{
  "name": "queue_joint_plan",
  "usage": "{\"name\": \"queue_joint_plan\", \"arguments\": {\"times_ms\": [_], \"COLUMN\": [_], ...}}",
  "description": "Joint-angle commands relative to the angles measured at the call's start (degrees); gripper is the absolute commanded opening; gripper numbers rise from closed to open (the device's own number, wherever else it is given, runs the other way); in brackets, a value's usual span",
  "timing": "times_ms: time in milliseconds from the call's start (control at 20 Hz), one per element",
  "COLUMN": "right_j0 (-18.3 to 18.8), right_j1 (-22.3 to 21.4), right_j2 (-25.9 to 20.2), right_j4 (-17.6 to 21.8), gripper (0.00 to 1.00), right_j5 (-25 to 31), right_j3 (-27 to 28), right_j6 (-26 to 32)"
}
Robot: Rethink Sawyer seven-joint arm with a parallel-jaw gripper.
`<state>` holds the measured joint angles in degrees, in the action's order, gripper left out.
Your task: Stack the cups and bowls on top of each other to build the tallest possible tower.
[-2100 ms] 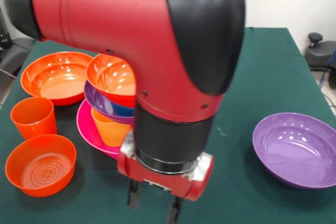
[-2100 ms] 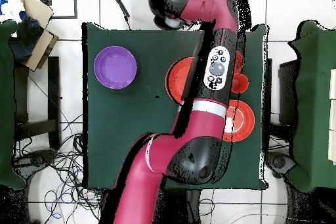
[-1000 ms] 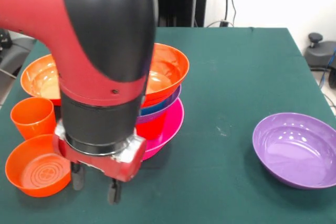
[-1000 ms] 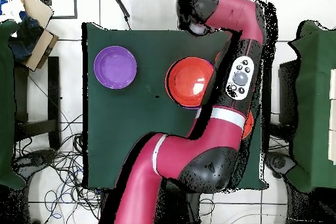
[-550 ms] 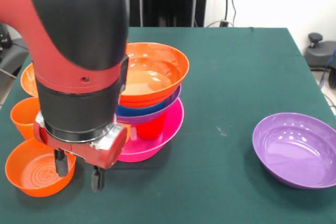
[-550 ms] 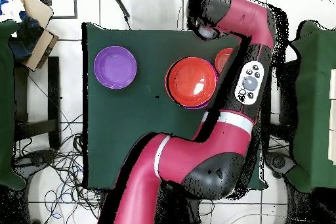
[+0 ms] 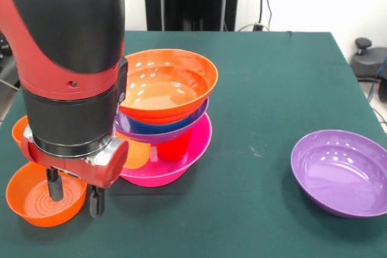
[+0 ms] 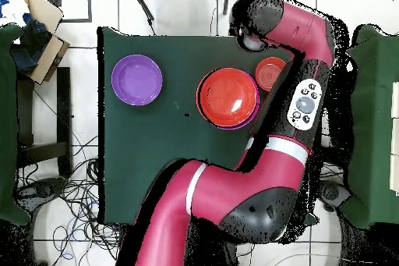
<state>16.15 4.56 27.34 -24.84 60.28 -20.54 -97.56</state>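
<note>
Swinging across the front view toward the desk's corner beside the small bowl, the red and black robot arm (image 7: pixel 66 58) has uncovered the pile, and the gripper (image 7: pixel 74 193) has moved across above that bowl.

Largest first: the green cloth-covered desk (image 7: pixel 272 89) carries everything. On it stands the tower (image 7: pixel 163 113): a big deep pink glossy plastic bowl (image 7: pixel 181 158) as base, a red ribbed plastic cup (image 7: pixel 174 148) and an orange ribbed plastic cup (image 7: pixel 136 152) standing inside it, then a purple plastic bowl (image 7: pixel 181 126) resting on them, a small blue plastic bowl (image 7: pixel 158 126) showing only as a band, and a wide orange plastic bowl (image 7: pixel 166 83) on top.

Well apart, toward the opposite side edge, lies a second purple plastic bowl (image 7: pixel 341 170), loose. A small orange plastic bowl (image 7: pixel 42 194) sits near the front corner, also loose. The gripper's fingers are spread: one hangs above the inside of this bowl, the other beyond its wall, so they are over the rim without pinching it yet.

By my reckoning the job is past halfway: six pieces stacked, at least two bowls left.

Behind the arm only an orange sliver (image 7: pixel 18 130) peeks out; I cannot tell what it is. The other wide orange bowl and the yellow cup are not visible. Overhead, the arm covers that whole side edge.
</note>
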Motion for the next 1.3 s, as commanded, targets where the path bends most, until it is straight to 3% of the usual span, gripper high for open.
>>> {"name": "queue_joint_plan", "arguments": {"times_ms": [50,550,1300], "right_j0": [1.10,2.29,3.36], "right_j1": [-2.48,-4.25,-5.51], "right_j2": [-10.82,-15.97,-22.75], "right_j4": [6.00,9.05,12.53], "gripper": [1.00,1.00,1.00], "right_j5": [-5.37,-9.65,-13.42], "right_j3": [-11.72,-16.50,-21.11], "right_j6": [19.83,21.18,17.97]}}
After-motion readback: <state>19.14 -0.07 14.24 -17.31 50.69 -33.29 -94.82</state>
